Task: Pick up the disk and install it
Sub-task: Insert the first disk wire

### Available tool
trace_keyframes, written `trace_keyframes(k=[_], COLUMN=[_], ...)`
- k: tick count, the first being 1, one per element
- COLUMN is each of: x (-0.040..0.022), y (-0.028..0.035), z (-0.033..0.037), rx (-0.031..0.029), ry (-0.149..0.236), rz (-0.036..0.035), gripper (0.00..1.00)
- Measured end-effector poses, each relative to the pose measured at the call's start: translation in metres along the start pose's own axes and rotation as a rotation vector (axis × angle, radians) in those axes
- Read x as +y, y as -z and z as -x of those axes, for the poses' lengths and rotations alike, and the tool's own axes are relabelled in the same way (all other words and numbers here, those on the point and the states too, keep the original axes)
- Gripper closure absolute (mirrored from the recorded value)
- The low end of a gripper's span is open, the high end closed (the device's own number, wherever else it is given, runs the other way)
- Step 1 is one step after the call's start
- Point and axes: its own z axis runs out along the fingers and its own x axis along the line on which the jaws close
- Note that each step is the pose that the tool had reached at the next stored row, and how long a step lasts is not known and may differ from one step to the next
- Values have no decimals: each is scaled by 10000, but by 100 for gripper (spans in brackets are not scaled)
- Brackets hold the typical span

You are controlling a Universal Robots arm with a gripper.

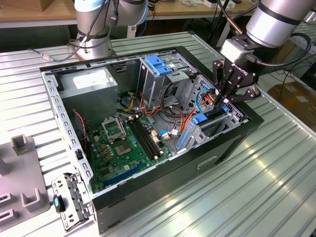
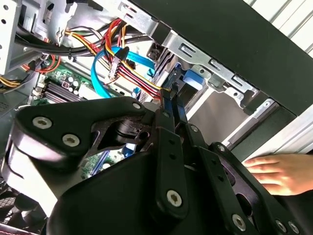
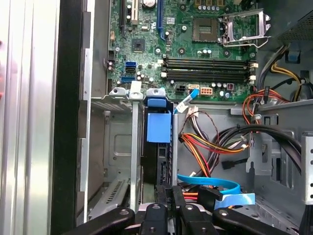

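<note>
The disk (image 1: 209,121) stands on edge in the drive bay at the open computer case's (image 1: 232,148) side on the exterior view's right. Its blue plastic rail (image 3: 159,126) and dark body (image 3: 150,166) show in the first wrist view, slid between the bay's metal walls. My gripper (image 1: 220,101) hangs just above the bay's near end. The fingers (image 3: 174,192) are nearly closed, right at the disk's end. In the second wrist view the fingertips (image 2: 172,100) are close together beside a blue part (image 2: 190,81) of the disk; a hold on it cannot be made out.
Red, yellow and blue cables (image 3: 210,181) crowd beside the bay. The motherboard (image 1: 128,143), a grey power supply box (image 1: 91,81) and a metal cage with a blue top (image 1: 158,64) fill the case. A person's hand (image 2: 274,171) rests outside the case wall. Grey fixtures (image 1: 22,173) lie on the table.
</note>
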Motion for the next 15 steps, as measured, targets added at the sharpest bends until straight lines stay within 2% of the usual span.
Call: trace_keyframes(k=[5,15], x=[12,13], y=[-11,-59], z=[-4,-7], rx=[7,9], ry=[194,181], rz=[1,2], gripper=[84,84])
